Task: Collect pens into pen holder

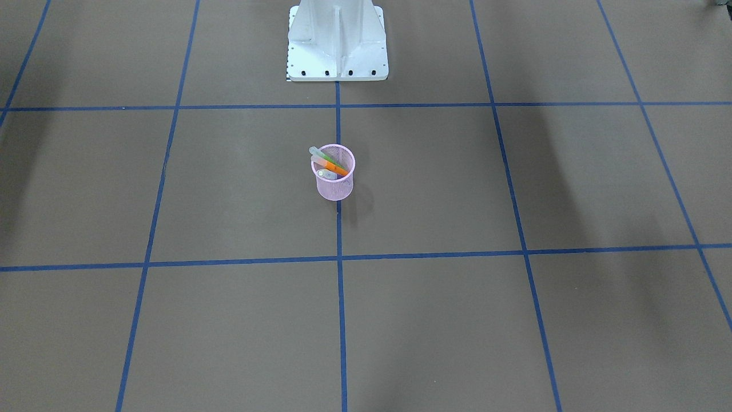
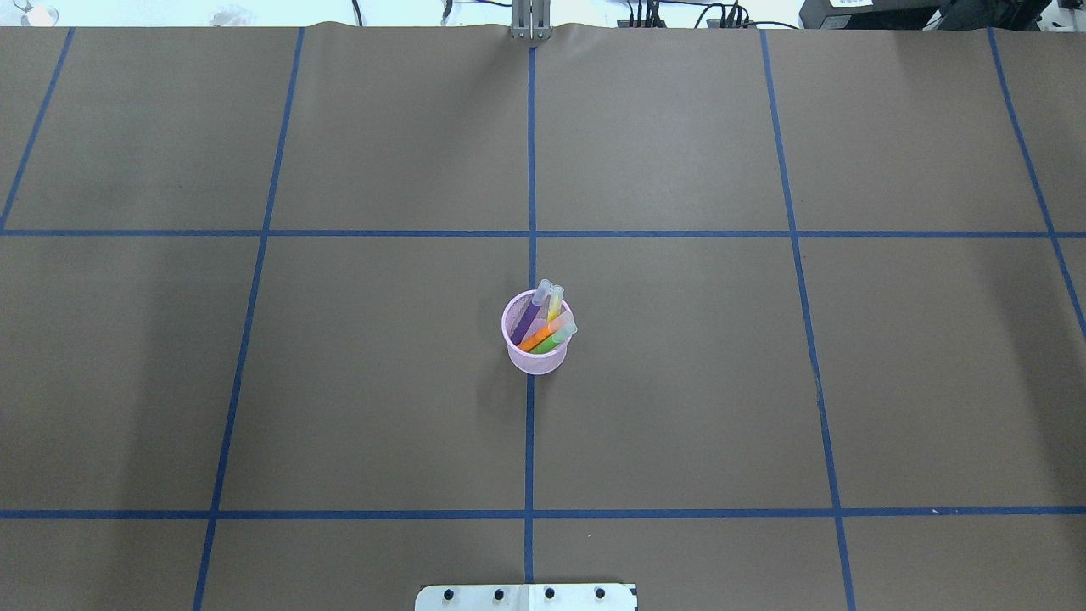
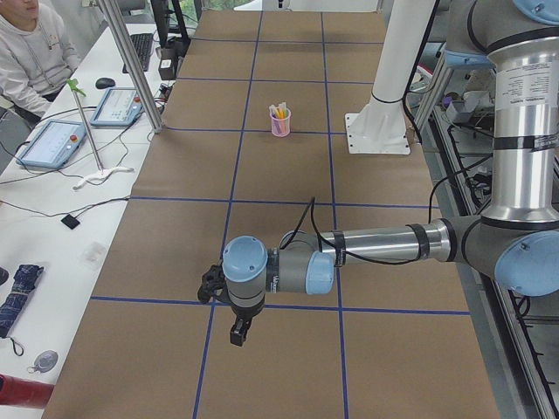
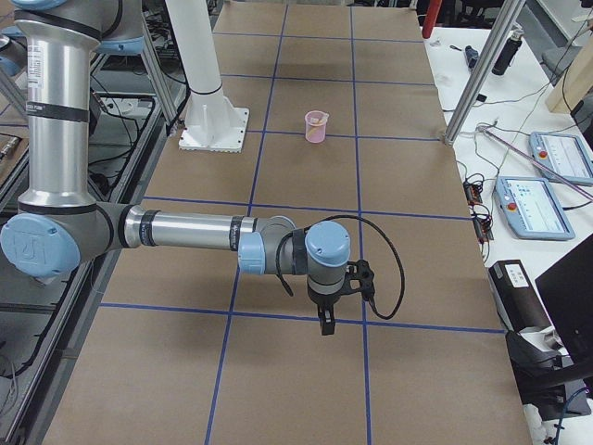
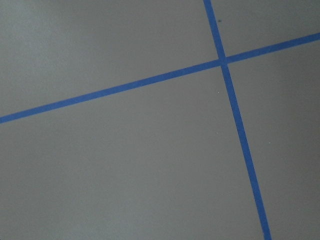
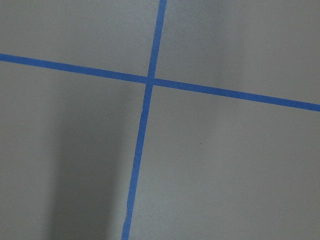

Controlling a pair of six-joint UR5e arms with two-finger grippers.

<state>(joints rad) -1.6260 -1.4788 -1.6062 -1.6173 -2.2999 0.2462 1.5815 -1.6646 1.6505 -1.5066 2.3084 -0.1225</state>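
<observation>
The pink mesh pen holder (image 2: pixel 536 363) stands upright on the middle blue line, near the table's centre. In it lean the purple pen (image 2: pixel 527 320), the yellow pen (image 2: pixel 554 305), the orange pen (image 2: pixel 538 339) and the green pen (image 2: pixel 557 339), pale caps up. The holder also shows in the front view (image 1: pixel 334 189) and in both side views (image 3: pixel 279 127) (image 4: pixel 316 130). My left gripper (image 3: pixel 238 333) hangs over the table's left end, far from the holder. My right gripper (image 4: pixel 325 327) hangs over the right end. I cannot tell whether either is open or shut.
The robot's white base (image 1: pixel 337 51) stands at the table's near edge. Brown paper with a blue tape grid (image 2: pixel 530 475) covers the table. Both wrist views show only paper and tape crossings. Operators' desks with control tablets (image 4: pixel 533 204) flank the far edge.
</observation>
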